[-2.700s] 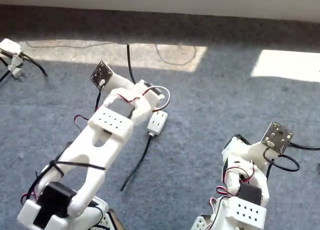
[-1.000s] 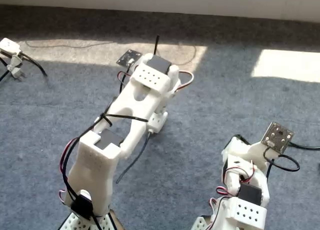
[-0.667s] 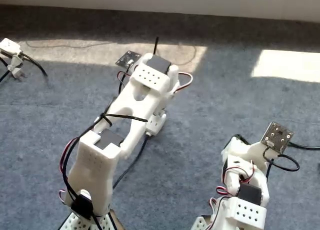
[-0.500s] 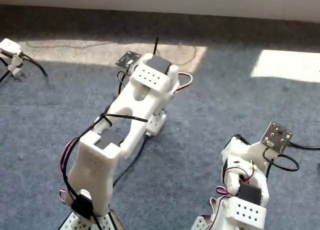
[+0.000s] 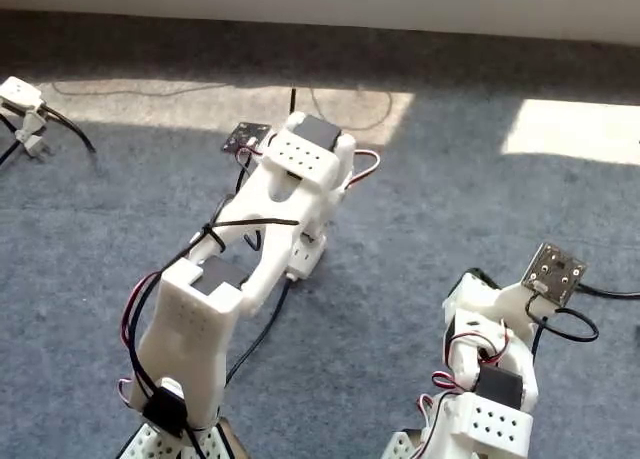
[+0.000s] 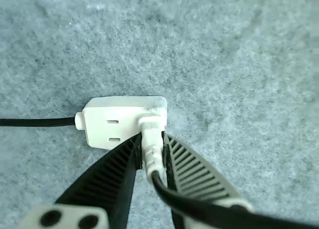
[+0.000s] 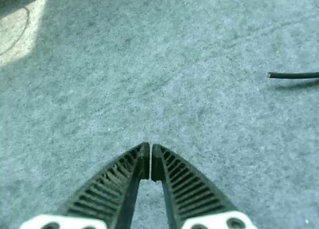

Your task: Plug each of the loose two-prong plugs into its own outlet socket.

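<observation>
A white outlet block (image 6: 117,120) lies flat on the grey carpet, its black cord leading off one end and two slots showing on its face. My left gripper (image 6: 151,138) is shut on a white two-prong plug (image 6: 152,151) whose front presses against the block's other end; the prongs are hidden. The plug's black cable (image 6: 199,209) trails back past the fingers. In the high view the left arm (image 5: 270,199) stretches over the block (image 5: 306,256). My right gripper (image 7: 150,161) is shut on nothing, low over bare carpet, with its arm (image 5: 490,379) folded at the near right.
Another white plug or socket piece (image 5: 22,107) with black cords lies at the far left of the carpet. A loose black cable end (image 7: 294,75) lies on the carpet beyond the right gripper. A thin wire loop (image 5: 350,104) lies on the sunlit patch.
The left arm swung out over the outlet block, then drew slightly nearer and leftward in the last second, the block sliding with it. The right arm has not moved.
</observation>
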Robot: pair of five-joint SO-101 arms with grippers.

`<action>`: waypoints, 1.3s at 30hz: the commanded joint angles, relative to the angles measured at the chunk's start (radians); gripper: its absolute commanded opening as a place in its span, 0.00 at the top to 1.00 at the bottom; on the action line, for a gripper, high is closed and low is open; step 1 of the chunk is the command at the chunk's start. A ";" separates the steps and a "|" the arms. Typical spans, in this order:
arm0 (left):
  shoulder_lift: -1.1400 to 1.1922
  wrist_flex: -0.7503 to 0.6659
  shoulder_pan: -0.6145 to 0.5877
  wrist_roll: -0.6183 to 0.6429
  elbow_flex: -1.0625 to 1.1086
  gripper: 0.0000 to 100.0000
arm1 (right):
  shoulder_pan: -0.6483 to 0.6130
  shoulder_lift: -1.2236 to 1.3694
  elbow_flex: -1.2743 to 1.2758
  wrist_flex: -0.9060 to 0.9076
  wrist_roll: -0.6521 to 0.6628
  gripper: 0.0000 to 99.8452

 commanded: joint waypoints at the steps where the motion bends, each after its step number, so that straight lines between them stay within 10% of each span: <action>1: -0.019 0.015 -0.005 0.020 0.004 0.99 | -0.004 -0.010 -0.007 0.004 -0.003 0.97; 17: 0.242 -0.046 -0.031 0.012 -0.033 0.99 | -0.004 -0.010 -0.002 0.004 -0.003 0.97; 25: 0.234 0.106 -0.033 -0.272 -0.176 0.99 | -0.002 -0.010 -0.002 0.004 -0.003 0.97; 39: 0.193 0.192 -0.025 -0.396 -0.208 0.73 | -0.001 -0.010 -0.002 -0.001 -0.003 0.97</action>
